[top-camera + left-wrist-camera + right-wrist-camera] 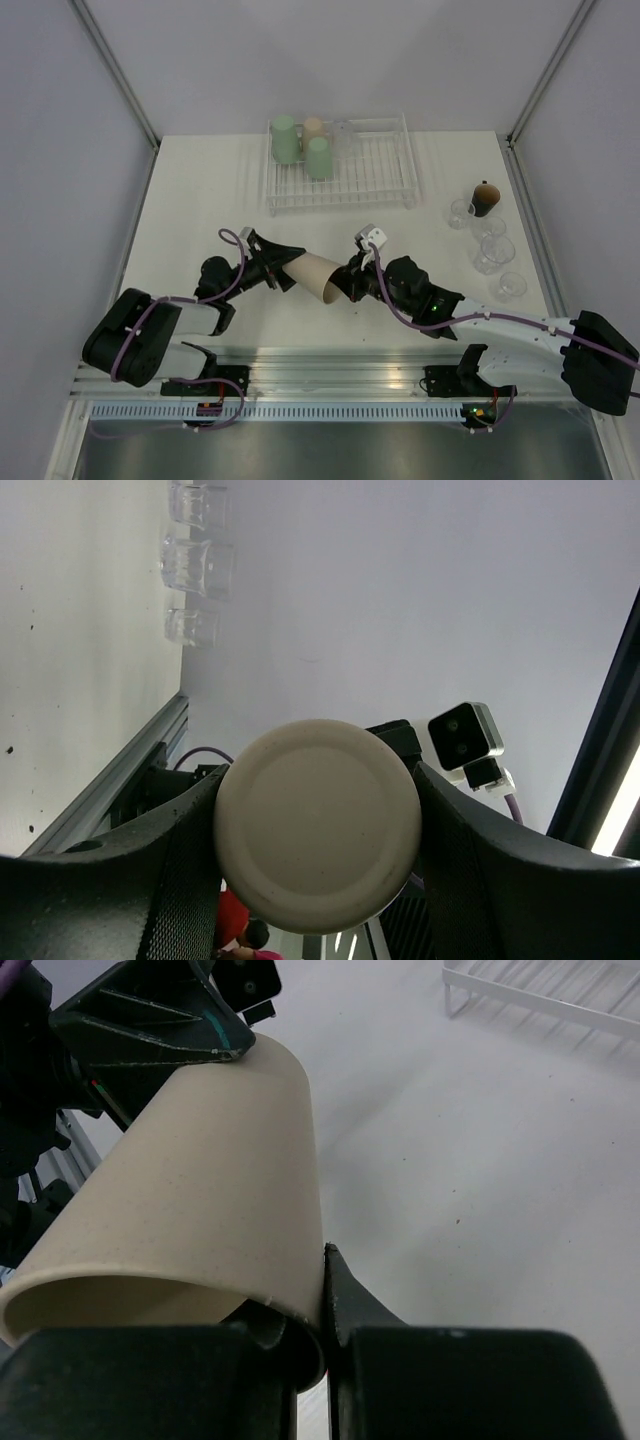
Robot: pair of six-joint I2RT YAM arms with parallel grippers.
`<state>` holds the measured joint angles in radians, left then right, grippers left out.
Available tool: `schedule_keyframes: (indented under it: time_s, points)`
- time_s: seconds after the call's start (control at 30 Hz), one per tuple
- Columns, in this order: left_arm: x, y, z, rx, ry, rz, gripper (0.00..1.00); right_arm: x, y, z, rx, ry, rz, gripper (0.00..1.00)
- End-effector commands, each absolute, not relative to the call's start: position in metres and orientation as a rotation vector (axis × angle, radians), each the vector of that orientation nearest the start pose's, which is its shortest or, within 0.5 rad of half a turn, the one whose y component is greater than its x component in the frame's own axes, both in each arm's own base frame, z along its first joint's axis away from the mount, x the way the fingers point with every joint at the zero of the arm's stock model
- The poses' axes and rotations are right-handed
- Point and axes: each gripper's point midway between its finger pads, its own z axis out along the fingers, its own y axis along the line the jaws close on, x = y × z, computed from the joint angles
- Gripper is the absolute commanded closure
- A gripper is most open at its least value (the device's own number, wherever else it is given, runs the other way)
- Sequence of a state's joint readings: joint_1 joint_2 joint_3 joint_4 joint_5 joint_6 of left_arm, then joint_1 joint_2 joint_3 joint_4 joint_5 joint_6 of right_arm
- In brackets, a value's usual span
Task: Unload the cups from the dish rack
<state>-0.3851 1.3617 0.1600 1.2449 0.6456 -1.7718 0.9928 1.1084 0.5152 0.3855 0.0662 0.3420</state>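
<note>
A beige cup (318,276) hangs on its side above the table between both grippers. My left gripper (288,266) is shut on its base end; in the left wrist view the round base (318,825) sits between the two fingers. My right gripper (346,286) is shut on the cup's rim, one finger inside and one outside, as the right wrist view (200,1200) shows. The white dish rack (370,170) stands at the back. It holds two mint green cups (285,138) (318,158), one beige cup (313,127) and a clear cup (343,130), all in its left part.
Several clear glasses (490,250) and a small dark brown cup (486,198) stand on the table at the right. The glasses also show in the left wrist view (195,565). A corner of the rack (540,995) shows in the right wrist view.
</note>
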Motion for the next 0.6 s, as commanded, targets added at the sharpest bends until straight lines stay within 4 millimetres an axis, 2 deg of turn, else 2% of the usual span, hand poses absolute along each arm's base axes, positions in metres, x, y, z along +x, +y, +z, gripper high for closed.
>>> schedule_keyframes:
  time_s: [0.0,0.03,0.07,0.1,0.17,0.2,0.23,0.27,0.43,0.57]
  points:
    - [0.205,-0.249,0.186,-0.489,1.899,-2.081,0.98,0.214,0.322,0.224,-0.459,1.658,0.943,0.99]
    - [0.206,-0.250,0.184,-0.476,1.897,-2.067,0.94,0.213,0.320,0.224,-0.457,1.667,0.939,0.99]
    - [0.208,-0.250,0.184,-0.466,1.896,-2.059,0.86,0.212,0.318,0.223,-0.456,1.671,0.934,0.99]
    - [0.210,-0.251,0.185,-0.456,1.894,-2.052,0.67,0.212,0.317,0.223,-0.452,1.674,0.932,0.99]
    - [0.214,-0.253,0.181,-0.438,1.899,-2.029,0.45,0.210,0.314,0.222,-0.458,1.688,0.925,0.99]
    - [0.218,-0.255,0.184,-0.417,1.890,-2.028,0.23,0.210,0.312,0.221,-0.458,1.697,0.918,0.99]
    - [0.219,-0.256,0.184,-0.398,1.891,-2.025,0.14,0.208,0.310,0.220,-0.463,1.713,0.909,0.99]
    - [0.222,-0.258,0.183,-0.376,1.888,-2.010,0.01,0.208,0.307,0.219,-0.460,1.722,0.901,0.99]
    - [0.238,-0.264,0.194,-0.279,1.826,-1.989,0.00,0.203,0.284,0.215,-0.435,1.769,0.837,0.99]
    - [0.249,-0.258,0.209,-0.260,1.705,-1.983,0.00,0.203,0.259,0.222,-0.355,1.797,0.772,0.99]
